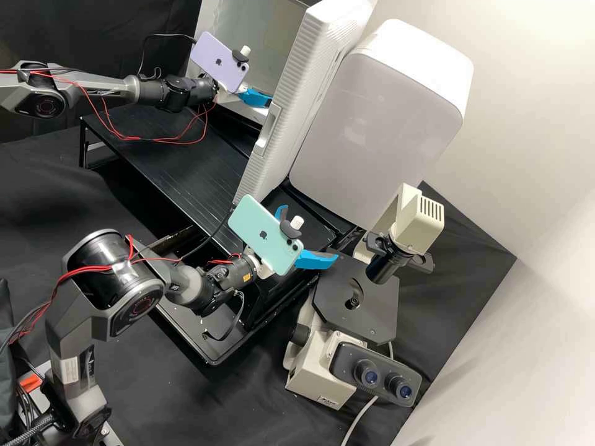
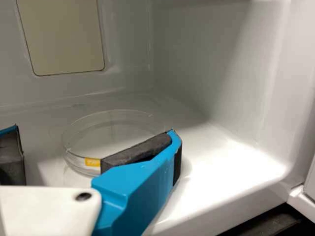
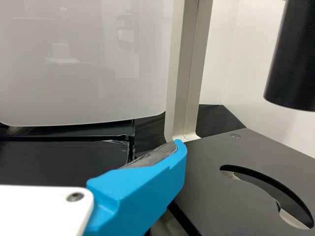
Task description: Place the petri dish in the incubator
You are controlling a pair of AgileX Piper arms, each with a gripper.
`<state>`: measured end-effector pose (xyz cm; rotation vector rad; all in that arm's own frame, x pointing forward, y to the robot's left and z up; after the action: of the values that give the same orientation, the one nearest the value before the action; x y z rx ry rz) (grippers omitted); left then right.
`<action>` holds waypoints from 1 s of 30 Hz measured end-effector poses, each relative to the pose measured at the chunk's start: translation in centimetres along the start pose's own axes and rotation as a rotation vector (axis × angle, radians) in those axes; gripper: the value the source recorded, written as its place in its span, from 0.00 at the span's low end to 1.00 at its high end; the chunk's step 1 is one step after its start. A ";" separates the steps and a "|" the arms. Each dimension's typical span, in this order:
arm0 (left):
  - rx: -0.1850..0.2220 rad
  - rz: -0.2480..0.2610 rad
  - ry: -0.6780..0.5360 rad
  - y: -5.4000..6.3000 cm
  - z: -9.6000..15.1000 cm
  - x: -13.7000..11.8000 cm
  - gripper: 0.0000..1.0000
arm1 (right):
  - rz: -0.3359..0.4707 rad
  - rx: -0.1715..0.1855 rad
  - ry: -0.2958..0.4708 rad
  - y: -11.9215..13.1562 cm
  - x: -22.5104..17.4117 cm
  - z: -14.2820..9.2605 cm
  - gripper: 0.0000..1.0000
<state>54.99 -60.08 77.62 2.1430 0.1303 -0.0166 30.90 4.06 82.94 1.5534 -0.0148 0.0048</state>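
The clear, round plastic petri dish (image 2: 110, 129) rests on the white incubator's floor (image 2: 231, 167), toward its back wall. The left gripper (image 2: 91, 141) is released, its blue fingers (image 2: 142, 162) spread beside the dish. The dish is likely light, stiff, slick and brittle, so grip gently across the rim.

Petri dish (image 2: 106, 133) inside incubator (image 2: 221, 73), microscope (image 1: 354, 347) just beside the other, closed white box
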 end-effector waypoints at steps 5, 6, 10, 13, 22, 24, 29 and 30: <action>0.000 0.000 0.000 0.0 0.0 0.0 1.00 | 0.000 0.000 0.000 0.0 0.0 0.0 1.00; 0.000 0.000 0.000 0.0 0.0 0.0 1.00 | 0.000 0.000 0.000 0.0 0.0 0.0 1.00; 0.000 0.000 0.000 0.0 0.0 0.0 1.00 | 0.000 0.000 0.000 0.0 0.0 0.0 1.00; 0.001 -0.002 0.000 -0.1 0.0 0.0 1.00 | 0.000 0.000 0.000 0.0 0.0 0.0 1.00; 0.007 -0.023 0.010 -0.4 -0.4 -0.3 1.00 | 0.000 0.000 0.000 0.0 0.0 0.0 1.00; 0.009 -0.029 0.011 -0.4 -0.5 -0.4 1.00 | 0.000 0.000 0.000 0.0 0.0 0.0 1.00; 0.047 -0.032 0.011 -0.4 -0.7 -1.1 1.00 | 0.000 0.000 0.000 0.0 0.0 0.0 1.00; 0.056 -0.030 0.010 -0.4 -0.7 -1.2 1.00 | 0.000 0.000 0.000 0.0 0.0 0.0 1.00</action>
<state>53.69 -59.37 77.76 2.1970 0.1698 -0.0280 30.90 4.06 82.94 1.5534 -0.0148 0.0048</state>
